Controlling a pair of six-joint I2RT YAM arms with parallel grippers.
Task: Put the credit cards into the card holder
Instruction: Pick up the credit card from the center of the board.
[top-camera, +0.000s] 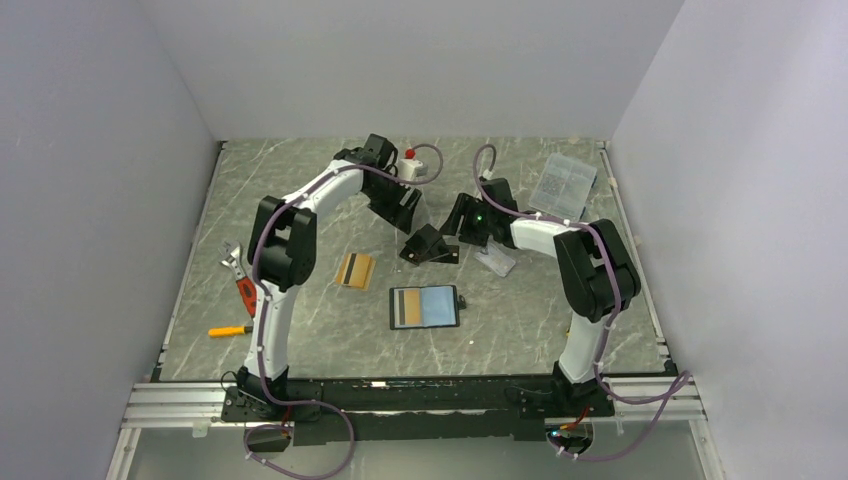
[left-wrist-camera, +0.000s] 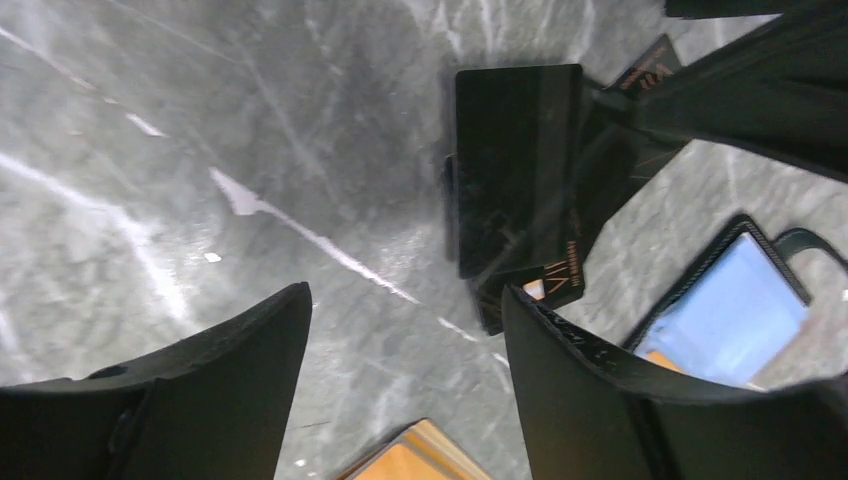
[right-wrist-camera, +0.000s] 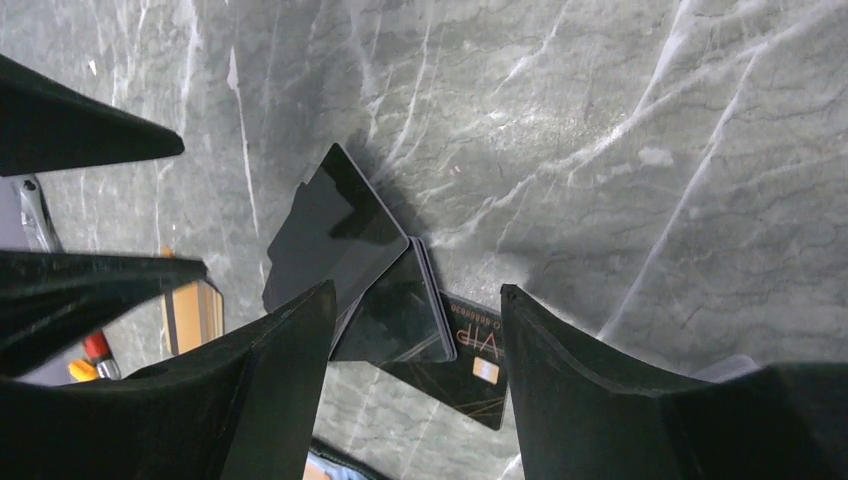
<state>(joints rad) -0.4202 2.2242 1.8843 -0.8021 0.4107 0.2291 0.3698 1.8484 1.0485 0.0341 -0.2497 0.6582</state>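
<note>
Hovering over the black credit cards (right-wrist-camera: 345, 235) with left gripper (left-wrist-camera: 405, 295) and right gripper (right-wrist-camera: 415, 290), jaws wide and empty; seeming nearer the right one, long side slanting up-left there.

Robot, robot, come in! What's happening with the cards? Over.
Left fingers open, right fingers open, both over the black cards. Card holder lying open nearby. Orange card on the table. Nothing in the way.
</note>
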